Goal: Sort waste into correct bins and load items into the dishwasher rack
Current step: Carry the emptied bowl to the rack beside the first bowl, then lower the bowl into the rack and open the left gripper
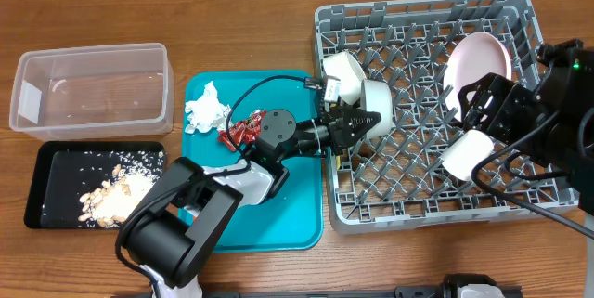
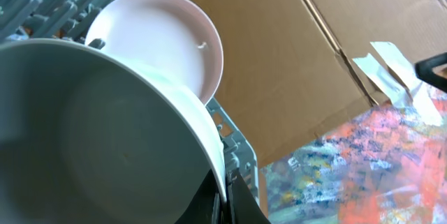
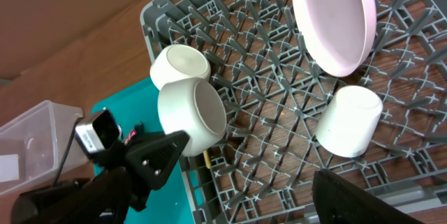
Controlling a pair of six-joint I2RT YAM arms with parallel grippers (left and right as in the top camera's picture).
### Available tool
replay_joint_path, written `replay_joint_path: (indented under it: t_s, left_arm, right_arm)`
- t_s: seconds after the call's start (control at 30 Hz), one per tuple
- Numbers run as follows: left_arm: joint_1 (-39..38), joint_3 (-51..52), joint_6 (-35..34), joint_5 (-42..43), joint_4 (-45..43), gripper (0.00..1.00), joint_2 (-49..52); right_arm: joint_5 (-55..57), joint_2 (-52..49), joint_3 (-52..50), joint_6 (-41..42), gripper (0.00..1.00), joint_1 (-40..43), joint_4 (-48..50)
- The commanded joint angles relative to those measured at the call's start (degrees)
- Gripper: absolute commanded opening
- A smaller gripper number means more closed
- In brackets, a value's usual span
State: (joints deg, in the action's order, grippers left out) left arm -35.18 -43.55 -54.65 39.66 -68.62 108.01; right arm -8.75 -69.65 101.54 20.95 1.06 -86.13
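Clamped by the rim between the jaws of the left gripper (image 1: 365,123): a smooth, round cream-white bowl (image 1: 380,103), just inside the left wall of the dishwasher rack (image 1: 422,216). Tipped on its side, mouth turned back toward the gripper, base toward the rack's middle. Fills the lower left of the left wrist view as a blurred pale curve, with the rack and cardboard clear beyond it.

Beside it, nearer the rack's far left corner, a second bowl (image 1: 343,71) of the same matte white, also on its side. Toward the rack's far right, a thin pinkish plate (image 1: 478,64) standing on edge among grey plastic pegs. Below the plate, a white cup (image 1: 464,154) lying on the lattice floor.

Over the rack's right side, the right gripper (image 1: 471,105), black and bulky, hiding that wall. Its jaws are apart; only one dark finger shows in its own view.

Left of the rack, a glossy teal tray (image 1: 278,224) with a crumpled napkin (image 1: 206,108) and a red foil wrapper (image 1: 243,131), partly under the arm. Farther left, a clear tub (image 1: 93,52) and a black tray (image 1: 56,163) holding beige scraps (image 1: 111,196).
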Motion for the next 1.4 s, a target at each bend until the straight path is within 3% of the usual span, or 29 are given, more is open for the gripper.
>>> replay_joint_path:
  t_s: [0.0, 0.43, 0.7, 1.1, 1.37]
  left_arm:
    - [-0.11, -0.33, -2.43, -1.14, -1.09, 0.04, 0.35]
    - [-0.61, -0.33, -3.45, -0.42, 4.55, 0.04, 0.37]
    - [-1.29, -0.33, -8.41, 0.83, 2.01, 0.04, 0.35]
    - [-2.03, -0.33, -8.41, 0.98, -1.9, 0.04, 0.35]
    - [-1.95, -0.04, -7.23, 1.22, 4.9, 0.04, 0.35]
  right_arm:
    - [0.17, 0.22, 0.11, -0.11, 0.86, 0.2, 0.28]
    - [0.2, 0.22, 0.11, -0.11, 0.86, 0.2, 0.09]
    - [0.2, 0.22, 0.11, -0.11, 0.86, 0.2, 0.04]
    - [0.22, 0.22, 0.11, -0.11, 0.86, 0.2, 0.0]
    - [0.83, 0.22, 0.11, -0.11, 0.87, 0.2, -0.42]
